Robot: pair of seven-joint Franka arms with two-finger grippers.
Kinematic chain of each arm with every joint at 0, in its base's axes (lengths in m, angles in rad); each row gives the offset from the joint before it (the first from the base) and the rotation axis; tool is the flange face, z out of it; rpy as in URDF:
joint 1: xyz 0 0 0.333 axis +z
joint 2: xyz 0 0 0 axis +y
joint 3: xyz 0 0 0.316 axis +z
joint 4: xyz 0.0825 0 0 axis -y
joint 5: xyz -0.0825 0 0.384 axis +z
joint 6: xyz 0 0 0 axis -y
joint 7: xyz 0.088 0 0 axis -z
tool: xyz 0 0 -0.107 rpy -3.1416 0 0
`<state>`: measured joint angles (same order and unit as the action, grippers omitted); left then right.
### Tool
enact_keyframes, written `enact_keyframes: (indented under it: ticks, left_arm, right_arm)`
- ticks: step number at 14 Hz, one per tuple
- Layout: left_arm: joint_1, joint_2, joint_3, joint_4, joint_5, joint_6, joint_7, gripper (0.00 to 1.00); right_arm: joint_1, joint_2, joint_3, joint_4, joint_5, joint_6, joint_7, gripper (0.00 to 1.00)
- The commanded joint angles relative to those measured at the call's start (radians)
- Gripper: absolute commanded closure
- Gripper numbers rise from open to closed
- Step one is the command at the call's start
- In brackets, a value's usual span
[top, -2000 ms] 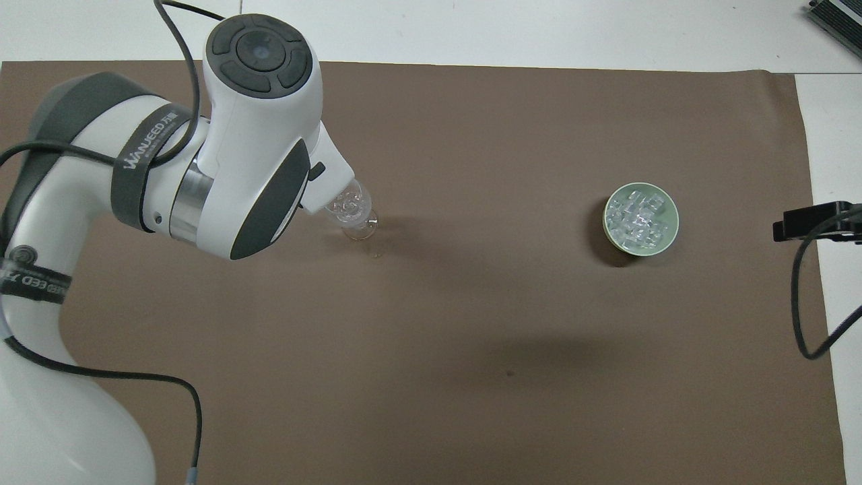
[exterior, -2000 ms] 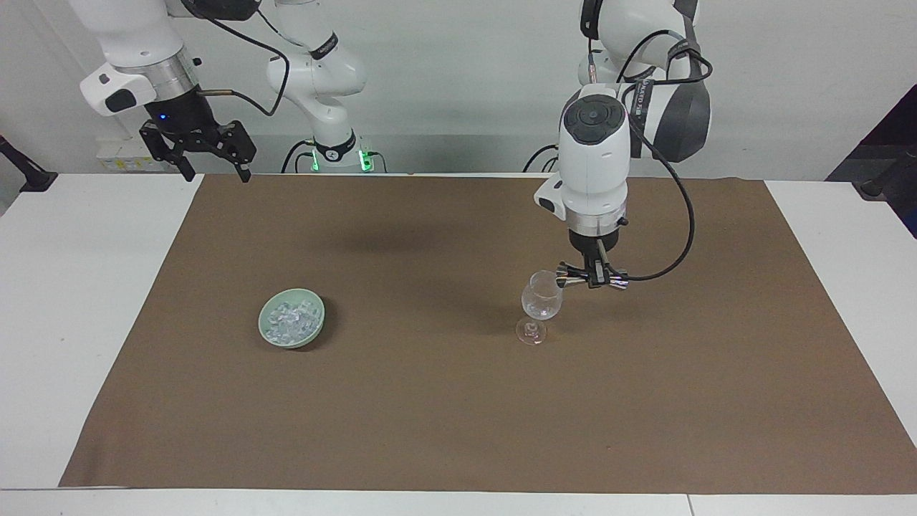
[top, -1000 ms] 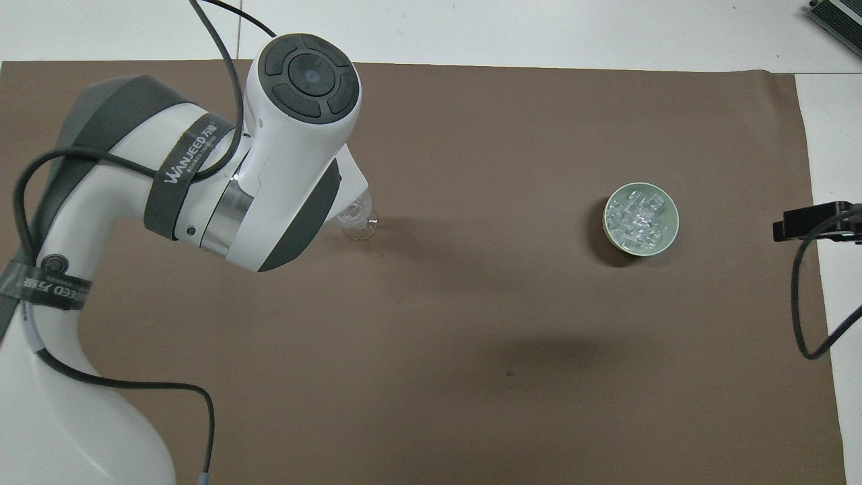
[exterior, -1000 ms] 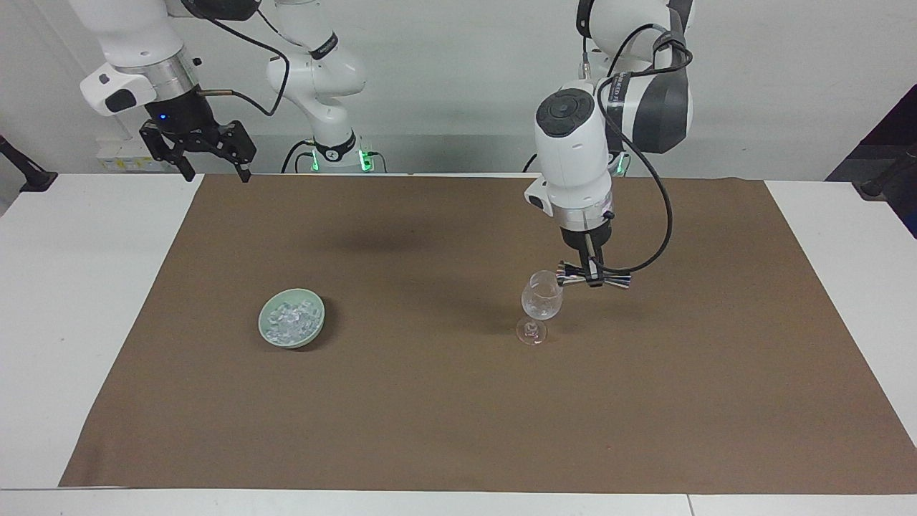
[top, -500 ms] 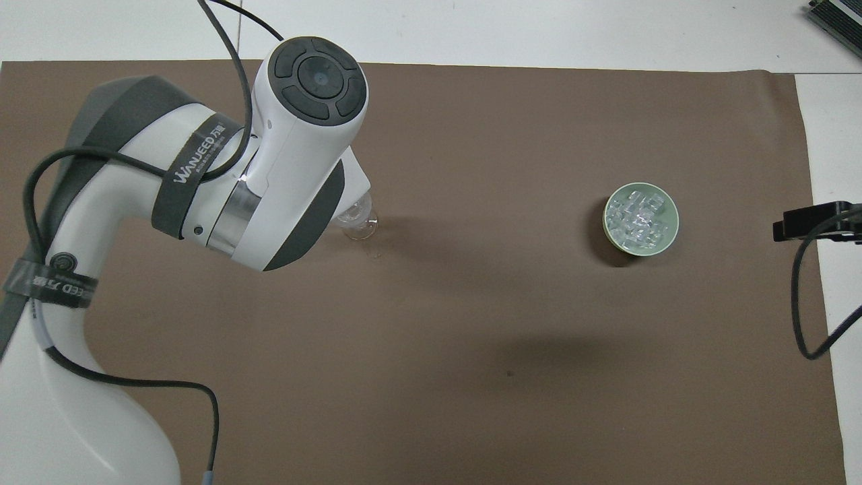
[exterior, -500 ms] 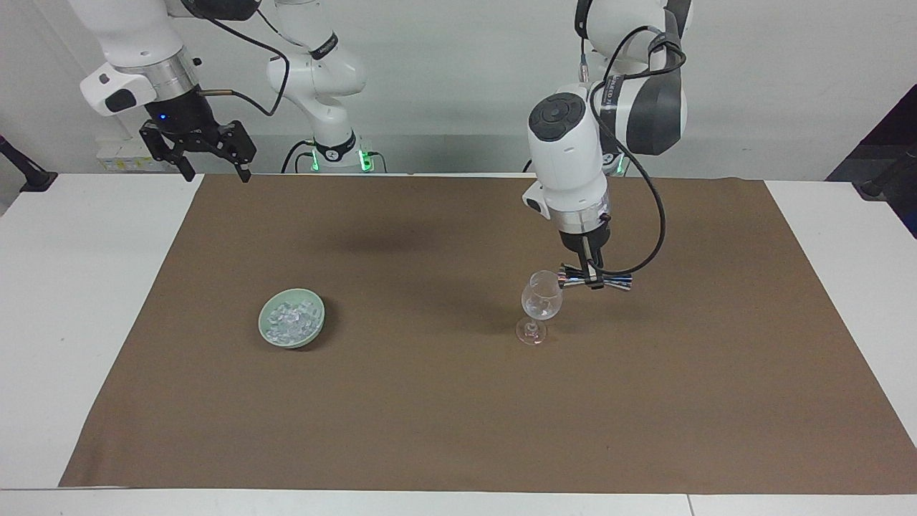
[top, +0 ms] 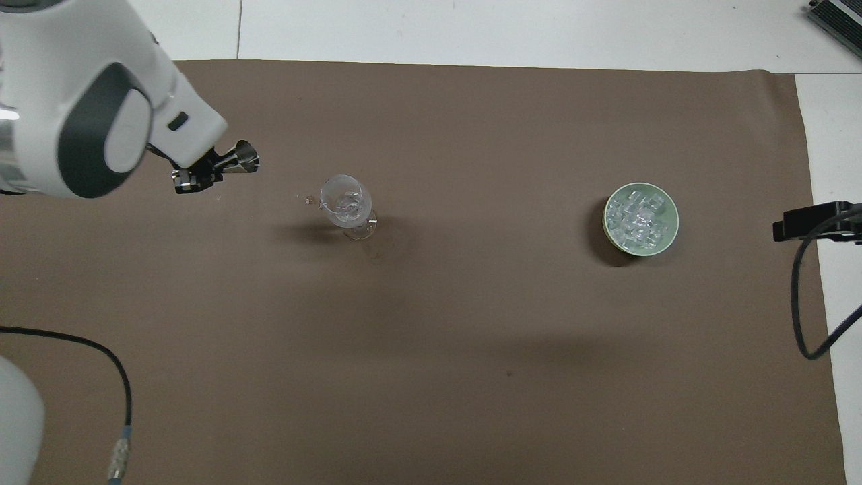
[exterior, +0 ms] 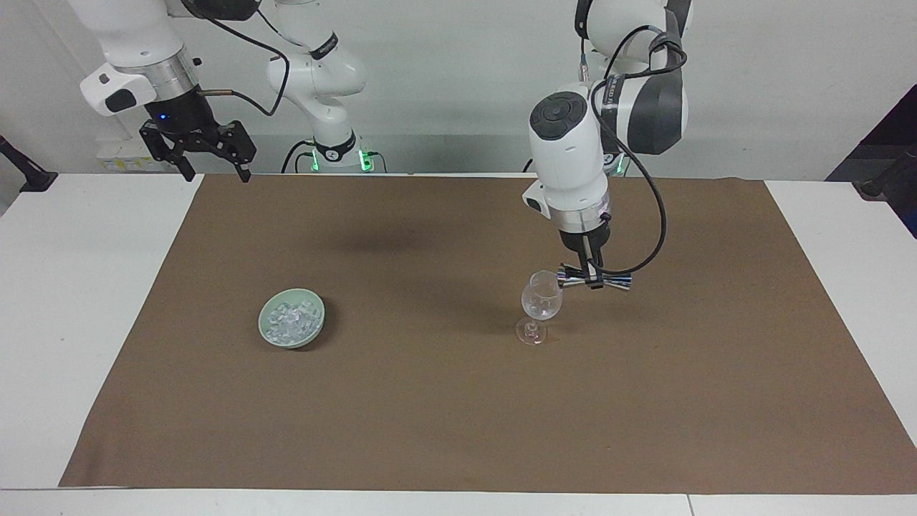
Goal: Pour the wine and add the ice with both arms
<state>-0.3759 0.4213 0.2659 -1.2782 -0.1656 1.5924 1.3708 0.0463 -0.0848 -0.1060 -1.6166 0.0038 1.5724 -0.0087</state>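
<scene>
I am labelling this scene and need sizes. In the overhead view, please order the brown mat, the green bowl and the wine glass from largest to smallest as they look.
1. brown mat, by far the largest.
2. green bowl, holding ice.
3. wine glass; its rim looks narrower than the bowl's, though it stands taller, nearer the camera, so the real gap is unsure.

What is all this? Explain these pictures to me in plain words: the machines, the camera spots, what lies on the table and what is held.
These are two white robot arms, each ending in a two-finger gripper. One picture is taken from across the table and faces the robots. The other looks down from above their own end.

A brown mat covers the white table. On it stand a clear wine glass and a green bowl of ice.

The left gripper is shut on a small metal cup, held in the air near the glass. The right gripper is open, holds nothing, and waits at its end of the table.
</scene>
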Motion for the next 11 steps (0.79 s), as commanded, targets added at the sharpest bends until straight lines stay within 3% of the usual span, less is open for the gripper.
enact_keyframes:
  ticks: [1,5,8,11]
  left_arm:
    - [0.141,-0.010,-0.028,-0.029,-0.162,-0.046,0.129,1.00]
    - [0.325,0.010,-0.031,-0.104,-0.447,-0.104,0.359,1.00]
    - [0.463,0.078,-0.040,-0.153,-0.658,-0.196,0.563,1.00]
    - [0.687,0.174,-0.178,-0.148,-0.767,-0.305,0.680,1.00]
  right_arm:
    - [-0.006,-0.003,0.002,-0.002,-0.002,0.005,-0.028,0.00]
    - [-0.040,-0.007,0.002,-0.009,-0.004,0.006,-0.048,0.00]
    - [-0.040,0.000,0.003,-0.028,-0.004,0.057,-0.053,0.00]
    - [-0.037,0.022,0.028,-0.084,-0.002,0.153,-0.057,0.00]
